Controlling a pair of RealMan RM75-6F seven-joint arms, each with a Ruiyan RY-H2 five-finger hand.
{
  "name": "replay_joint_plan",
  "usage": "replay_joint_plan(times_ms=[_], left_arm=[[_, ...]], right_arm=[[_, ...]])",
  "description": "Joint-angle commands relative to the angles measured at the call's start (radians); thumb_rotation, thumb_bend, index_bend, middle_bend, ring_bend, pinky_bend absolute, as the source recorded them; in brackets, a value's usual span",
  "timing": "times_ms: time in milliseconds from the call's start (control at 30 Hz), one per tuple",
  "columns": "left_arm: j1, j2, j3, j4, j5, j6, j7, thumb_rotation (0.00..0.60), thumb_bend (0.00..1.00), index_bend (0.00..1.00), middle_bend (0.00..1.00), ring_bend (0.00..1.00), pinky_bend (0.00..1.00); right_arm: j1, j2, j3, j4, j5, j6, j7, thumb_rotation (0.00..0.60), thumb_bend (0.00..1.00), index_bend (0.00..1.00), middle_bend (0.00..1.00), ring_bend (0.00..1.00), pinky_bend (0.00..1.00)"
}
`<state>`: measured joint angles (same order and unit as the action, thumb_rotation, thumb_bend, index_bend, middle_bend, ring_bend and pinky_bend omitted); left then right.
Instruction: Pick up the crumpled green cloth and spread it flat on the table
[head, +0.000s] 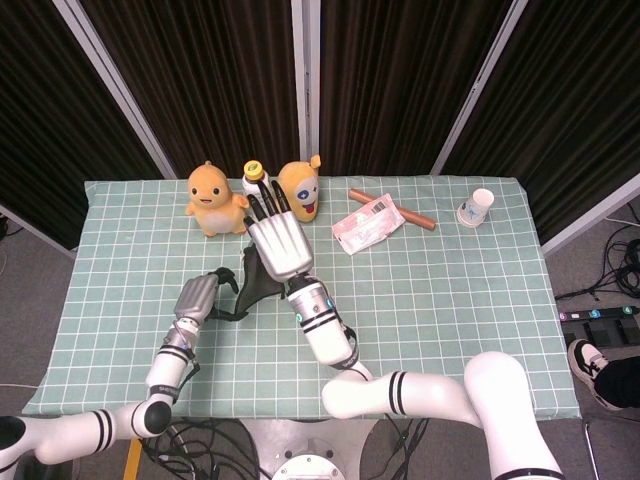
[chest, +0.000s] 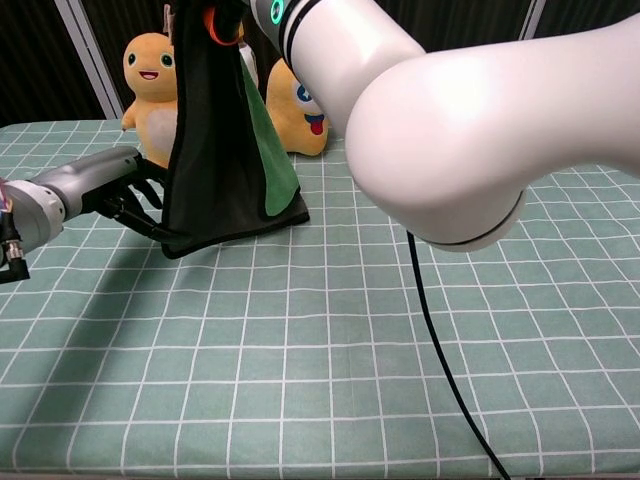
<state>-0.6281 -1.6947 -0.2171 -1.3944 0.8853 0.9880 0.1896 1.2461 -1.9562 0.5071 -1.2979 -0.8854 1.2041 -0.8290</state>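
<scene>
Head view: a table (head: 450, 300) under a pale green checked cover stands before dark curtains (head: 400, 70); no writing is legible. The right hand (head: 278, 245) holds the cloth (chest: 222, 150) hanging above the table, while the left hand (head: 200, 297) pinches its lower corner.

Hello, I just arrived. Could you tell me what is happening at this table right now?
The robot is working on a cloth that looks dark with a green side. Its right hand holds the cloth up by the top, so it hangs down to the table. The left hand reaches in at the cloth's lower corner. The cloth is not spread flat yet.
</scene>
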Motion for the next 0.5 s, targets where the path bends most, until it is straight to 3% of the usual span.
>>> replay_joint_plan(times_ms=[33, 167, 367, 500], left_arm=[[0.009, -0.005, -0.003, 0.009, 0.012, 0.003, -0.023, 0.507, 0.18, 0.6, 0.37, 0.34, 0.35], [0.024, -0.003, -0.018, 0.009, 0.03, -0.007, -0.095, 0.593, 0.27, 0.69, 0.4, 0.34, 0.35], [0.051, 0.015, -0.035, -0.012, 0.096, 0.0, -0.216, 0.6, 0.4, 0.8, 0.48, 0.34, 0.34], [0.064, 0.042, -0.03, -0.032, 0.143, 0.012, -0.247, 0.6, 0.42, 0.83, 0.49, 0.34, 0.34]], right_arm=[[-0.017, 0.018, -0.004, -0.033, 0.001, 0.003, 0.013, 0.6, 0.38, 0.65, 0.18, 0.0, 0.06], [-0.046, 0.047, -0.008, -0.093, 0.009, 0.008, 0.032, 0.6, 0.38, 0.65, 0.18, 0.0, 0.06], [-0.103, 0.104, -0.025, -0.188, 0.023, 0.008, 0.075, 0.6, 0.38, 0.65, 0.18, 0.0, 0.06], [-0.146, 0.15, -0.043, -0.253, 0.017, 0.004, 0.12, 0.6, 0.38, 0.65, 0.18, 0.0, 0.06]])
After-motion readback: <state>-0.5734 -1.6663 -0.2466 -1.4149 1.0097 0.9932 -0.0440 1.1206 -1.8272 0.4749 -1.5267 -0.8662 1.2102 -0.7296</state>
